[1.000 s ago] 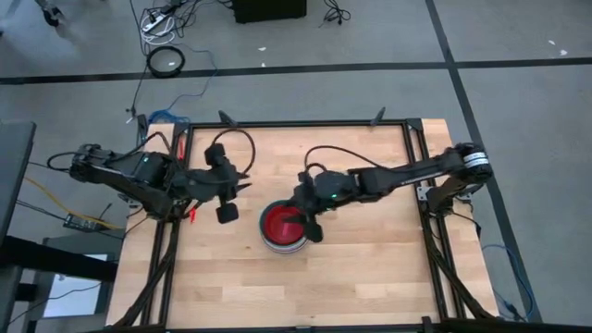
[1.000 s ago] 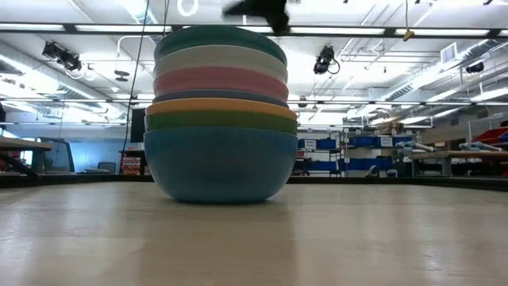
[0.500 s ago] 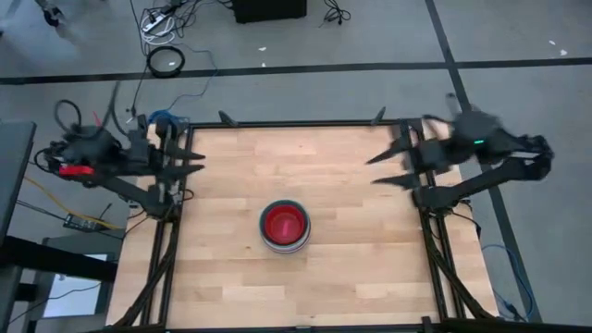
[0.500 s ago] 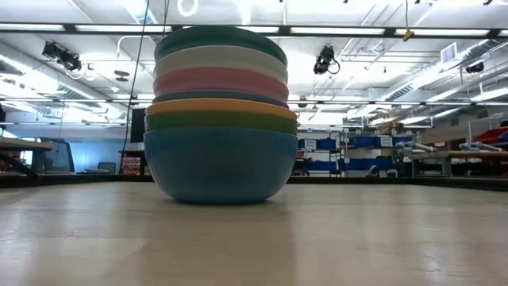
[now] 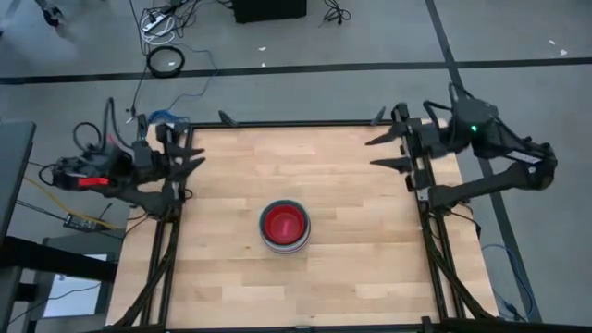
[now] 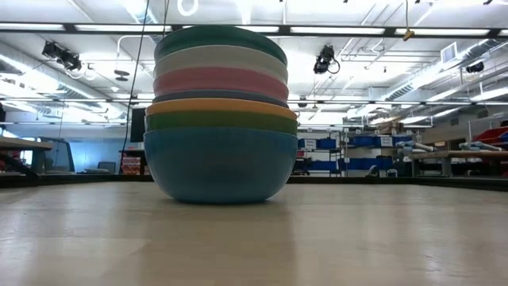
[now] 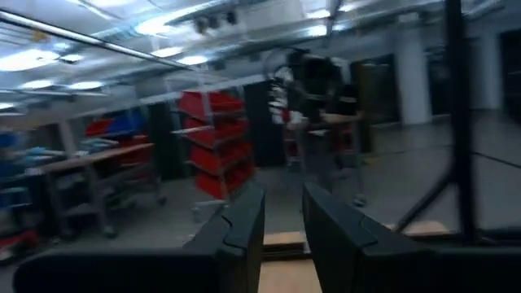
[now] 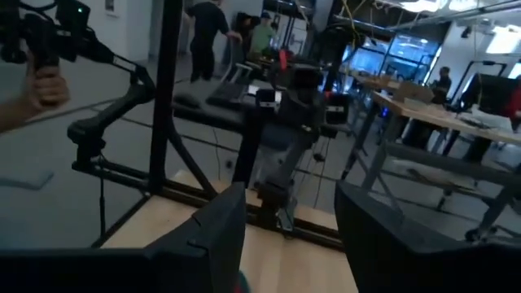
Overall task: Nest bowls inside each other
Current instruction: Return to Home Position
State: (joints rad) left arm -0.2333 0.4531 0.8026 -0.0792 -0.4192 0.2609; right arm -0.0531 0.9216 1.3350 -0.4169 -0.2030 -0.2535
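Note:
The bowls (image 5: 284, 225) stand nested in one stack at the middle of the table, the lowest blue bowl (image 6: 221, 167) resting on the wood. Green, orange, pink, white and teal rims (image 6: 221, 44) show above it in the low view. From above, a red bowl (image 5: 283, 222) lies innermost. My left gripper (image 5: 196, 157) is open at the table's left edge, well away from the stack. My right gripper (image 5: 372, 154) is open near the far right corner, also well away from it. Nothing is between the fingers in either wrist view (image 7: 283, 220) (image 8: 289, 220).
A black frame (image 5: 296, 123) runs around the wooden table. Bare wood (image 5: 351, 268) lies all around the stack. In the right wrist view, people stand in the room beyond and a hand (image 8: 32, 89) shows at the side.
Both grippers have drawn back from the stack. The left has gone to the table's left edge and the right, which was over the red bowl, has risen toward the far right corner. Both have tipped up to about level. The stack has stayed in place.

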